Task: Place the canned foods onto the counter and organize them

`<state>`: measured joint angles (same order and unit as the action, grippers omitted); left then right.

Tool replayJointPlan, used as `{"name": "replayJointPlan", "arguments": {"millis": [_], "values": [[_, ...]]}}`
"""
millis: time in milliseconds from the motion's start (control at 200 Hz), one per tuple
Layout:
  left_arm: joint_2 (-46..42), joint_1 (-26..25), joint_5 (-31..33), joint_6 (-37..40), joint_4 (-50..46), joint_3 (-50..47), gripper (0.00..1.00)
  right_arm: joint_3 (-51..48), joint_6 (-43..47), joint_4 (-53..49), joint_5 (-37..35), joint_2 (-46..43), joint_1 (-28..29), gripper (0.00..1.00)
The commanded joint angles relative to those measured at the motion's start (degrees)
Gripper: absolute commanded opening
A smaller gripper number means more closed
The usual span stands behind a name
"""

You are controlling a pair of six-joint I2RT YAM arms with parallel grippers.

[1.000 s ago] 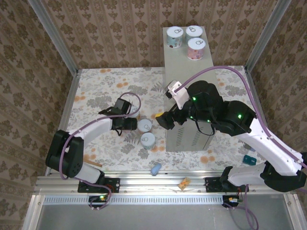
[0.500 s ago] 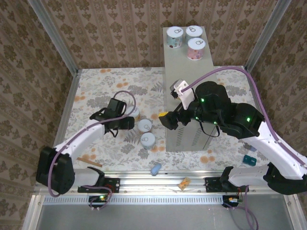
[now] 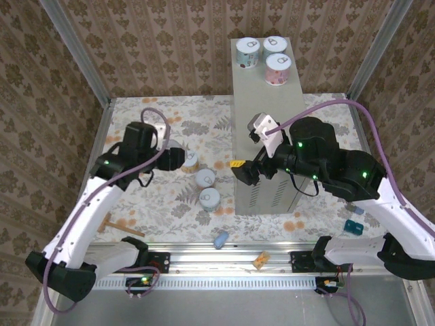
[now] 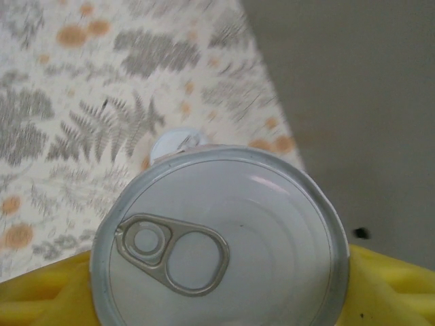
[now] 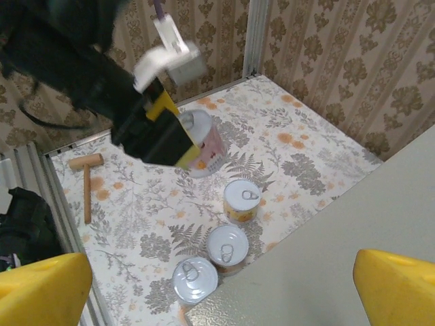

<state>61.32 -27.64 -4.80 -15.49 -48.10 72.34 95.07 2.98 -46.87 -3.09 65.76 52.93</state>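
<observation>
A pink-labelled can (image 5: 204, 144) is gripped upright, lid up, in the closed left gripper (image 3: 177, 157) and held above three loose cans (image 3: 205, 178) standing on the floor (image 3: 149, 115). The counter (image 3: 262, 102) lies to the right of that hand, its long top running away from the arms. Three placed cans (image 3: 274, 46) are seen at its far end. The right gripper (image 3: 245, 170) is spread wide open, empty, at the near left edge, so the bare middle is judged the free spot.
</observation>
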Motion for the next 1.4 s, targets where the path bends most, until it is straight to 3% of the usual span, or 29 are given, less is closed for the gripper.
{"name": "replayJointPlan", "arguments": {"millis": [0, 90, 275, 635, 1020, 1395], "values": [[-0.2, 0.6, -9.1, 3.1, -2.4, 9.3, 0.61, -0.6, 3.3, 2.6, -6.1, -0.2, 0.3, 1.0], [1.8, 0.5, -13.0, 3.6, -3.5, 16.2, 0.61, -0.6, 4.9, 3.0, -9.6, -0.3, 0.2, 1.0], [6.7, 0.3, -20.9, 3.3, -2.7, 27.2, 0.61, -1.7, 9.6, 5.0, -9.3, -1.6, -1.2, 1.0], [14.1, -3.1, -33.9, 1.9, 1.1, 36.6, 0.61, -7.9, 17.0, 11.9, -5.9, -4.0, -1.9, 1.0], [15.6, -8.2, -39.0, 2.1, -0.5, 39.0, 0.61, -9.8, 21.7, 17.4, -3.0, -4.0, -1.7, 1.0], [14.4, -11.1, -39.2, 2.1, -0.8, 37.9, 0.61, -7.6, 22.7, 19.9, -1.2, 0.5, -1.6, 1.0]]}}
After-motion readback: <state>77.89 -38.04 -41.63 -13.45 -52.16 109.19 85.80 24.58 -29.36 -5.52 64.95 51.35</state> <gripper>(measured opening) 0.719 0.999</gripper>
